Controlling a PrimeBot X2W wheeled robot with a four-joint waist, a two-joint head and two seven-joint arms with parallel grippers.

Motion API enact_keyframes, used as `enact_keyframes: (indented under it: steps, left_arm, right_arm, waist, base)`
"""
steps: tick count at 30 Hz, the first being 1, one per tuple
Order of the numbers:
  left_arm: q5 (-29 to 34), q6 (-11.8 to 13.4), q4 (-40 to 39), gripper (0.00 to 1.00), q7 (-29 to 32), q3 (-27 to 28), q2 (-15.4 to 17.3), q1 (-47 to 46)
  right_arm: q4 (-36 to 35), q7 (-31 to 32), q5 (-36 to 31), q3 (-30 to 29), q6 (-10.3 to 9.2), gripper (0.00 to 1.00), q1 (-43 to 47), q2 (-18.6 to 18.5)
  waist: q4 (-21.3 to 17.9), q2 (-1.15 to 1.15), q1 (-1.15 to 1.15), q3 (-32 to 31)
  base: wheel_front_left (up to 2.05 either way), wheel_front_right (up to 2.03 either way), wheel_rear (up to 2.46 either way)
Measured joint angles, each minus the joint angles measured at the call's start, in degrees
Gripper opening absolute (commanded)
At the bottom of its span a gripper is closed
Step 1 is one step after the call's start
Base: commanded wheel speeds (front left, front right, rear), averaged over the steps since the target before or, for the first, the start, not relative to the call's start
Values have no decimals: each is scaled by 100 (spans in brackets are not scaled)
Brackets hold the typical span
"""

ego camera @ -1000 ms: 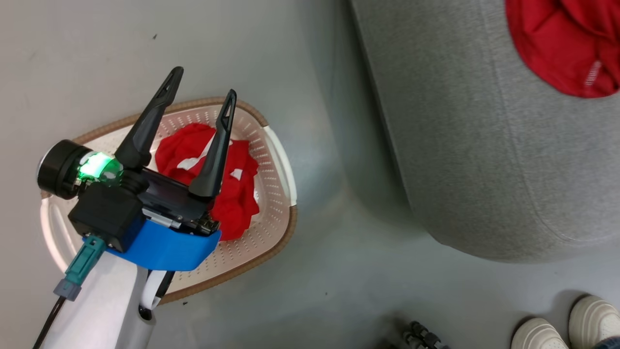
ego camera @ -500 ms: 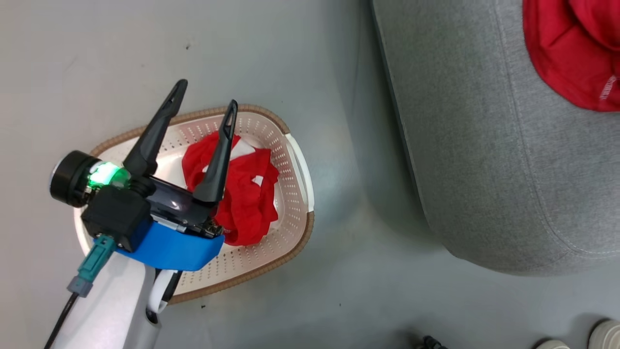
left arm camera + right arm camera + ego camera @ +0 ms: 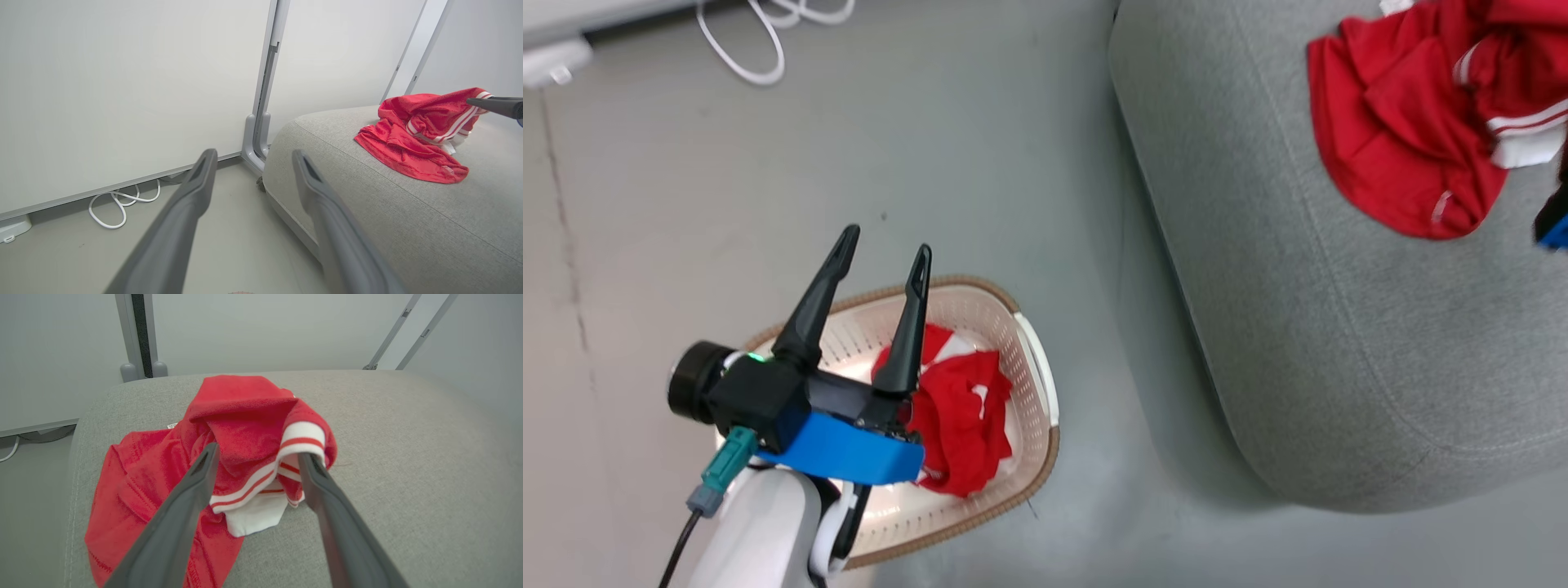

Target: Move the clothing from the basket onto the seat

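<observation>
While our left pincer [image 3: 886,242] hovers with its fingers spread and empty, we see a red garment [image 3: 964,425] just below and right of them, heaped in the cream basket [image 3: 1049,445]. Further right spreads the grey seat [image 3: 1298,327]. Our right pincer [image 3: 258,452] stands open over it, and a second garment [image 3: 245,412], red with white stripes, lies on the seat between its two fingers.

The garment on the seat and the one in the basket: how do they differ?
The seat garment lies more spread out; the basket garment is bunched. The seat garment shows a striped white band; the basket garment, small white patches. The open right gripper flanks the seat garment; the left gripper partly hides the basket garment. Both are red.
</observation>
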Motion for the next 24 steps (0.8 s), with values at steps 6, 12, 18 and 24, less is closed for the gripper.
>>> enact_keyframes:
  steps: [6, 12, 18, 24]
  left_arm:
    - [-40, -2, 64, 100, 0, 212, -275, 426]
    - [-2, -19, 154, 100, -1, 489, -514, 858]
    - [93, -19, 308, 100, -1, 795, -633, 1244]
    - [186, -3, 433, 100, -1, 1076, -737, 1397]
  right_arm:
    - [-58, 20, 240, 294, 0, 100, 775, 162]
    - [-781, -358, 543, 561, 0, 100, 1630, 457]
    - [-2060, -526, 795, 794, -1, 100, 2691, 978]
    - [-3355, -442, 756, 1032, 0, 100, 3768, 1304]
  waist:
    - [61, 0, -1, -694]
    - [178, 0, -1, -1286]
    - [360, 0, -1, -1761]
    - [662, 0, -1, -2061]
  base:
    - [0, 0, 0]
    - [0, 0, 0]
    - [0, 0, 0]
    - [0, 0, 0]
